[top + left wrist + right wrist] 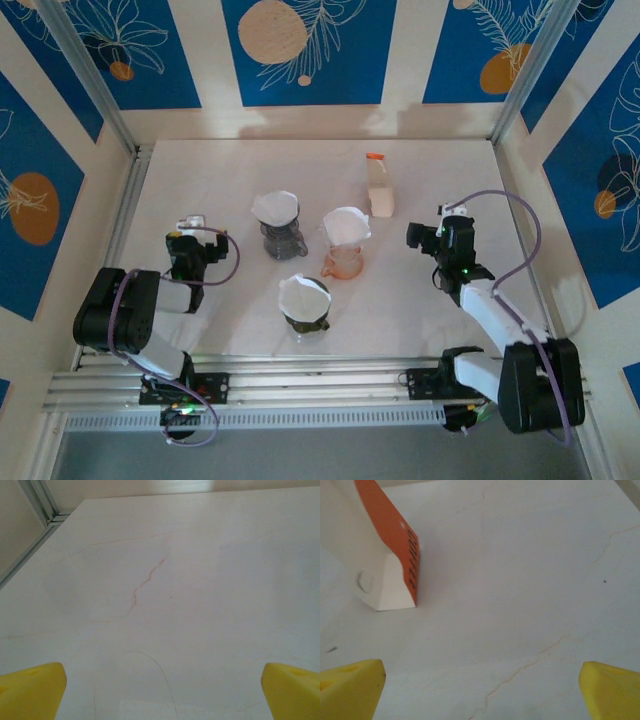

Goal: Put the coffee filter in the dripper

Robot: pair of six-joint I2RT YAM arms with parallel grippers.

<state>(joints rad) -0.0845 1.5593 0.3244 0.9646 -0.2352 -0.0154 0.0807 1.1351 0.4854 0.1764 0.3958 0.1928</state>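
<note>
Near dripper: a dark round dripper [304, 320] is set closest to the arm bases, about midway between the two arms. A white paper filter cone [303, 296] is seen resting in its mouth.
Left hand: the left hand [190, 228] is seen low over the pale veined surface [200, 170], left of every dripper. Its yellow fingertips [35, 687] are spread wide apart, and nothing is gripped.
Right hand: the right hand [432, 232] is seen on the right side, aimed toward the far edge. Its yellow fingertips [352, 685] are likewise parted wide and empty.
Pink dripper: a translucent pink dripper [344, 262] is placed just left of the right hand, and a second white filter [346, 225] is carried in it.
Grey dripper: a dark grey ribbed dripper [280, 240] is set right of the left hand, and a third white filter [275, 208] is carried on top.
Carton: a white carton with an orange cap [378, 190] is laid farthest out, ahead and left of the right hand.
Key relation: the near cone lies inward of both hands and nearer the bases than either. Neither hand is judged clearly closer to it, while the pink dripper is nearest the right hand and the grey one nearest the left.
Pointing: each cone is turned open end up with its tip down, so its long axis is judged upright.
Seating: how deeply any cone is seated cannot be told from above.
</note>
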